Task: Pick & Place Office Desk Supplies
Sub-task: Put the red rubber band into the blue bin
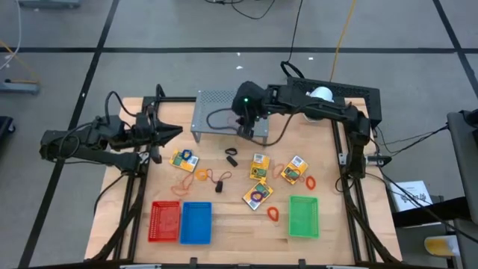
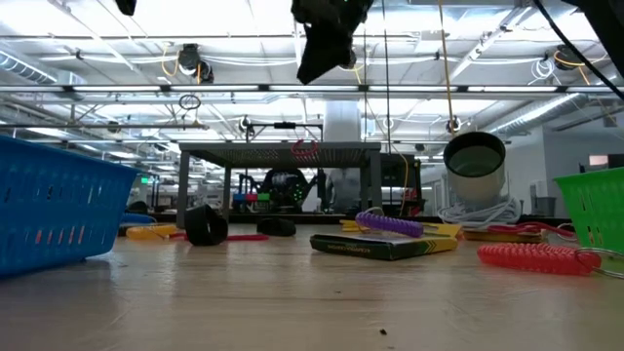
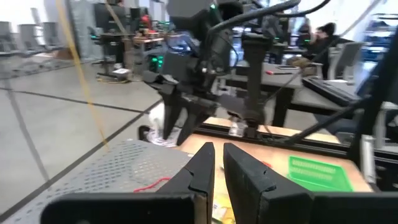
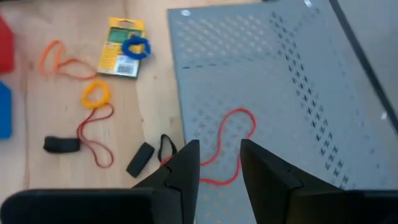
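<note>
Right end effector: two dark wedge-shaped fingers standing apart, empty, poised above the grey perforated metal shelf. Thin red rubber-band loop lies limp on the shelf top, directly beneath and between the fingers, apparently not touching them. Beyond the shelf edge, on the pale wood surface: black clip, yellow ring, flat yellow packet bearing a small blue ring. Left end effector, fingers together, waits at the surface's left.
</note>
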